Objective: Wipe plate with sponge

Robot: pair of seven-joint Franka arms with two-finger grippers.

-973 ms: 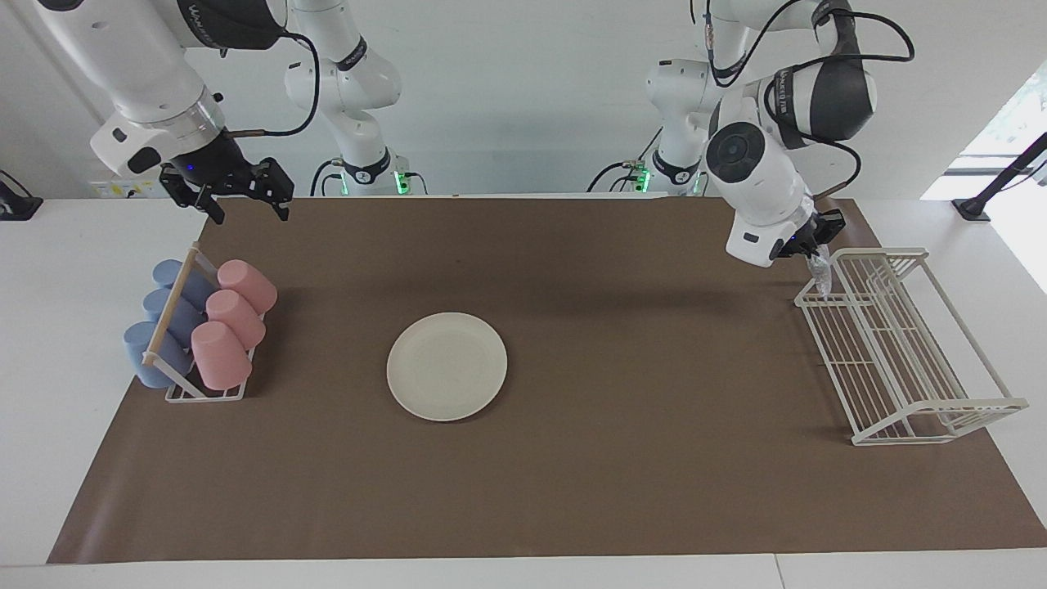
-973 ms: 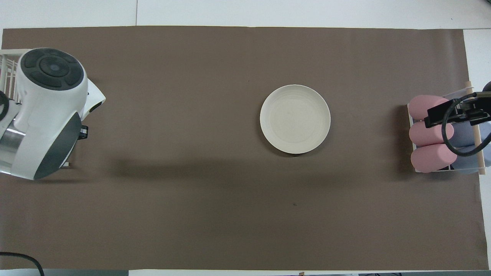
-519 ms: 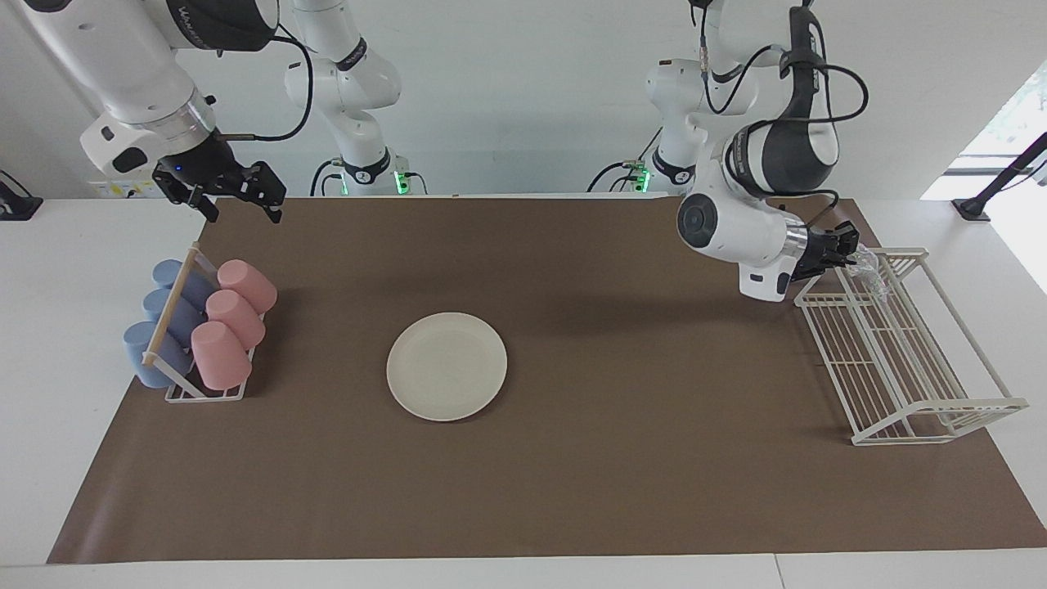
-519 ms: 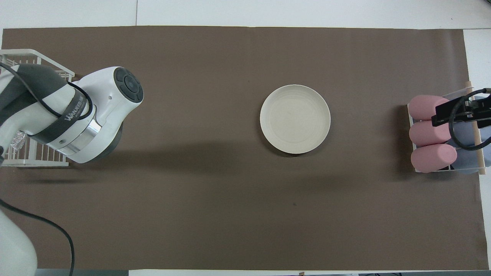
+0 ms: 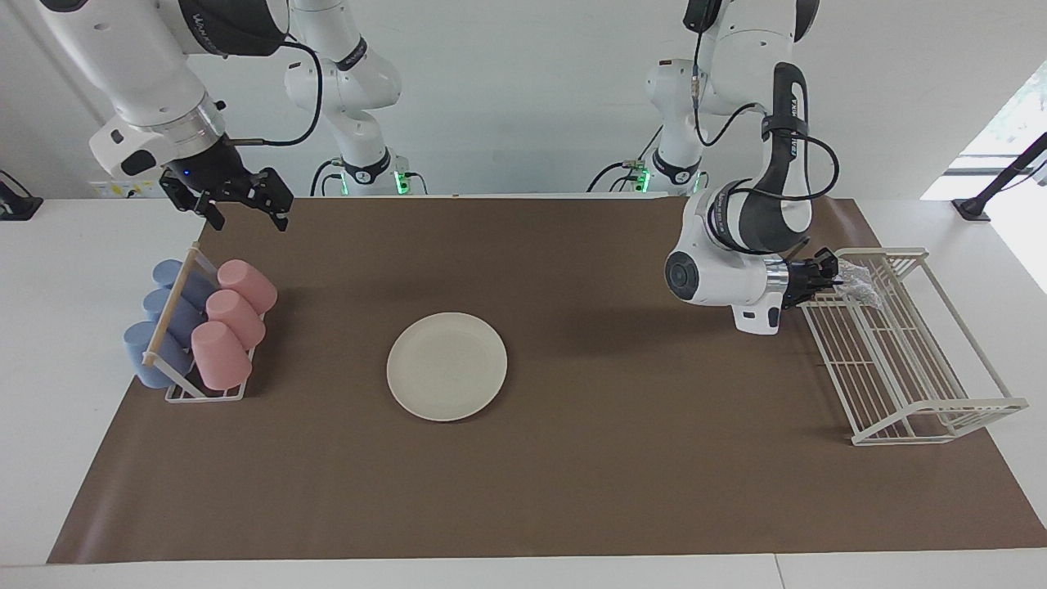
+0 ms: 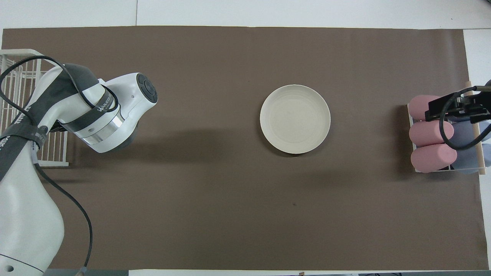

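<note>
The cream-white plate [image 5: 447, 366] lies flat on the brown mat near the middle of the table; it also shows in the overhead view [image 6: 295, 119]. My left gripper [image 5: 831, 276] points sideways and is shut on the silver-grey crinkly sponge [image 5: 857, 283], held over the end of the white wire rack [image 5: 900, 360] nearer to the robots, well away from the plate. In the overhead view the left arm hides this gripper and the sponge. My right gripper [image 5: 238, 201] is open and empty, waiting in the air over the cup rack's end of the mat [image 6: 456, 108].
A small rack [image 5: 181, 394] with pink cups [image 5: 221, 353] and blue cups [image 5: 151, 352] stands at the right arm's end of the table. The white wire rack [image 6: 17, 78] stands at the left arm's end. The brown mat [image 5: 572, 458] covers the table.
The left arm has turned its wrist and come down, swinging the sponge from hanging downward to pointing sideways over the wire rack. The right gripper has barely shifted.
</note>
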